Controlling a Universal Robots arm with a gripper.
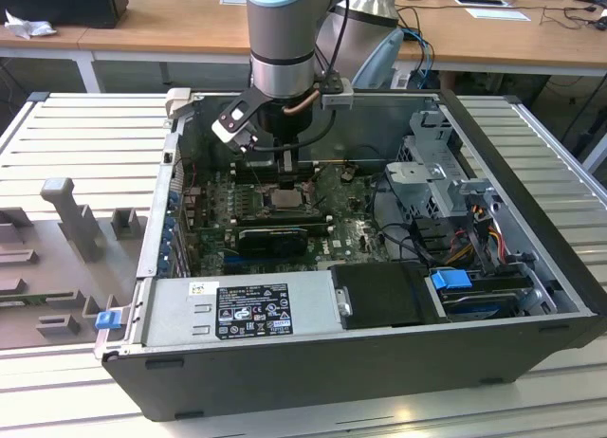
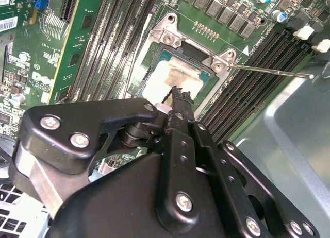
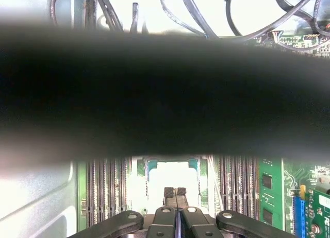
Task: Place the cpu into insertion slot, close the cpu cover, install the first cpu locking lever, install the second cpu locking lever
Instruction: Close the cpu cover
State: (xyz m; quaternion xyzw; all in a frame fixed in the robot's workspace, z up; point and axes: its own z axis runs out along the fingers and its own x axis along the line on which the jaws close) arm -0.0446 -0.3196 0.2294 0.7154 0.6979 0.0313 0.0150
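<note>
**Q:** Where is the cpu point(image 2: 170, 75) lying relative to the gripper point(image 2: 179, 95)?

**A:** In the second wrist view it is sitting flat in the insertion slot point(image 2: 169, 32), directly beneath the fingertips point(image 2: 183, 100). The jaws are pressing together, gripping nothing.

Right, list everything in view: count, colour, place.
case: one, black, open, on the table
table: one, grey slats, under the case
board: one, green, in the case
cpu: one, pale silver, in the slot
slot: one, grey rim, on the board
levers: two, thin silver, beside the slot
memory slots: several, black, flanking the slot
power supply: one, grey, in the case
arm: one, grey, over the board
gripper: one, black, shut, over the cpu
</note>
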